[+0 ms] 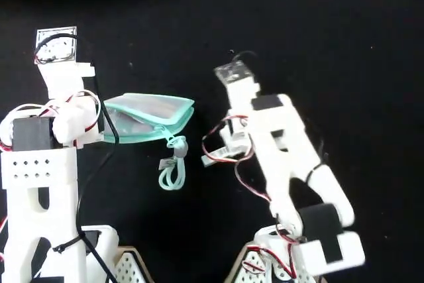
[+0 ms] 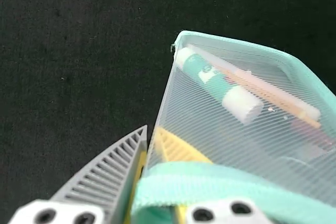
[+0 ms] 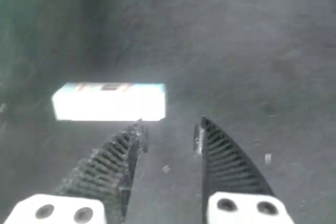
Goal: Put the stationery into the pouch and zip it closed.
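Your left gripper (image 2: 155, 139) pinches the edge of the mesh pouch (image 2: 236, 145)
Your right gripper (image 3: 170, 129) is spread beside what seems an eraser (image 3: 109, 101)

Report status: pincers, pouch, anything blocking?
Left pincer shut on pouch; stick and pencil inside. Right pincer open, beside eraser on table. No blocker seen.

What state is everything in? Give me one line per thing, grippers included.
pouch: clamped by the left gripper, stationery inside; zip state cannot be told.
left gripper: shut on the pouch.
green and white stick: inside the pouch, lying on its side.
white block: outside the pouch, flat on the black table, not gripped.
right gripper: open, holding nothing, fingertips close to the white block.
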